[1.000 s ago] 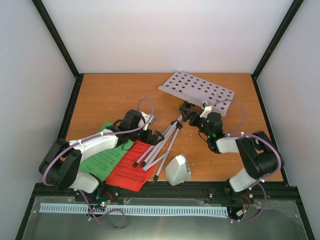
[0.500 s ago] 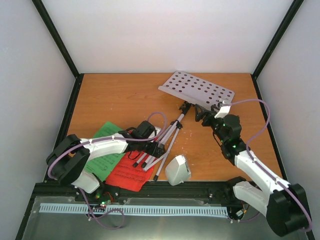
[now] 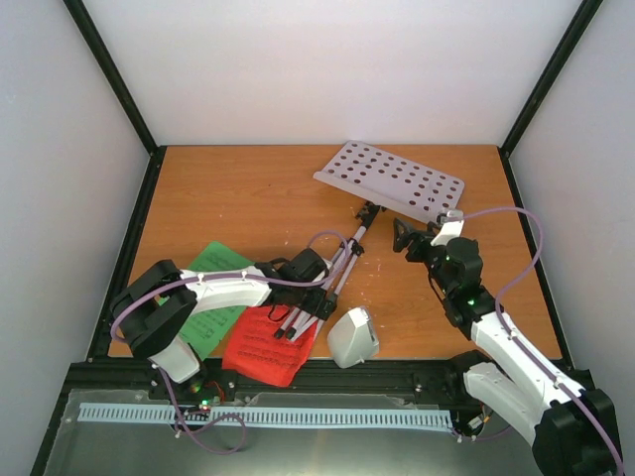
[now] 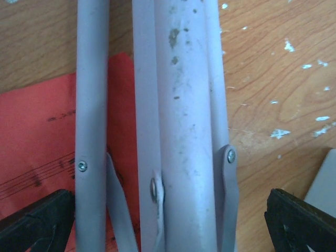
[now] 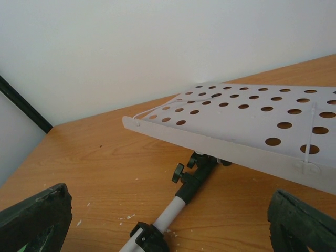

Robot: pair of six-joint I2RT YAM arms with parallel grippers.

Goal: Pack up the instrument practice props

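Observation:
The music stand lies on its side on the table, its white perforated plate [image 3: 390, 179] [image 5: 252, 123] at the back right. Its silver tripod legs [image 3: 335, 278] [image 4: 184, 121] are folded together and point to the near left. My left gripper [image 3: 316, 300] [image 4: 168, 223] is open and straddles the legs, one black fingertip [image 4: 37, 220] on each side. A red sheet [image 3: 263, 347] [image 4: 37, 136] lies under the leg ends, beside a green sheet [image 3: 211, 296]. The white metronome [image 3: 352, 337] stands near the front edge. My right gripper [image 3: 409, 238] [image 5: 168, 220] is open and empty, just right of the stand's black neck clamp [image 5: 198, 170].
White walls and black frame posts [image 3: 117, 84] close in the table on three sides. A black rail [image 3: 397, 375] runs along the near edge, with a white slotted strip [image 3: 258, 416] below it. Small white flecks [image 4: 294, 121] dot the wood.
My left gripper slid down along the tripod legs toward the near edge, and the legs have drawn closer together. My right gripper backed off the neck clamp as its arm stretched out.

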